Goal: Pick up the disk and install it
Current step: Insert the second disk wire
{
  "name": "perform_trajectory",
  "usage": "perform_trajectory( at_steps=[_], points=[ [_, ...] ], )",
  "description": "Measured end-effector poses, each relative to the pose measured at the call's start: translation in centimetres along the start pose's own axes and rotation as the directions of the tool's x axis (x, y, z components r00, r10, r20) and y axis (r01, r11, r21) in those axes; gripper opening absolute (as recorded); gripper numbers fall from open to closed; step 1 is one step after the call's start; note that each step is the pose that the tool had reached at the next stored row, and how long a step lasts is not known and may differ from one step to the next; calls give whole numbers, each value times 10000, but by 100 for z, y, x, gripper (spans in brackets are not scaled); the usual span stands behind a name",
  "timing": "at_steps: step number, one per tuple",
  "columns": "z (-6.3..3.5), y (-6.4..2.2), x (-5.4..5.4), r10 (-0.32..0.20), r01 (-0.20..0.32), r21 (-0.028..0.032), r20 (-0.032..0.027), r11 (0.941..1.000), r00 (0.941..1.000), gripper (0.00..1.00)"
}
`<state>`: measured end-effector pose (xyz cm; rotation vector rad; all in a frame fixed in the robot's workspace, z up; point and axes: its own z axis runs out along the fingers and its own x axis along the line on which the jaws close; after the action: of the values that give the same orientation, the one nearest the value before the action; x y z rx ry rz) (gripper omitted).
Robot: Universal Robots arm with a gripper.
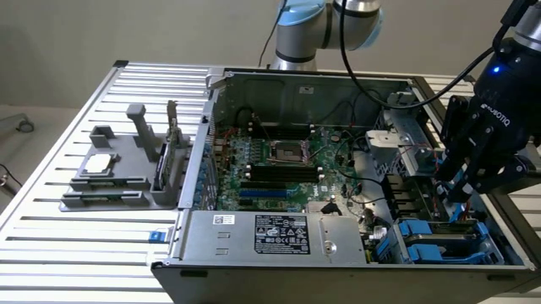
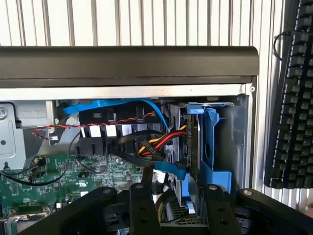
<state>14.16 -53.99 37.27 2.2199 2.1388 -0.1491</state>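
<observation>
The disk (image 2: 211, 147) stands on edge in the drive bay in the corner of the open computer case, its grey body framed by a bright blue carrier. Red, yellow and black power wires (image 2: 155, 143) run up to its end. My gripper (image 2: 180, 190) hangs near it, open. The black fingers (image 2: 145, 205) straddle the blue cable end beside the disk, and a gap shows beside one finger. In the exterior view the gripper (image 1: 460, 193) hovers behind the blue carriers (image 1: 422, 232) in the bay at the lower right of the case.
The case holds a green motherboard (image 1: 279, 164) and a silver box with a black-white label (image 1: 279, 234). A grey fixture (image 1: 110, 174) with a small silver chip sits on the slatted table at the exterior view's left. A black keyboard (image 2: 289, 98) lies outside the case wall (image 2: 127, 66).
</observation>
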Motion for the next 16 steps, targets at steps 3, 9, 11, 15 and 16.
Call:
perform_trajectory(
  at_steps=[3,9,11,15,16],
  points=[
    [3,-2,2,5,-5,-13,49,10000,10000,42],
    [18,-4,5,9,-9,-36,124,10000,9999,42],
    [22,-6,6,10,-10,-41,147,10000,9999,40],
    [30,-9,7,13,-12,-49,183,10000,9998,27],
    [32,-10,8,13,-12,-50,190,10000,9998,21]
  ],
)
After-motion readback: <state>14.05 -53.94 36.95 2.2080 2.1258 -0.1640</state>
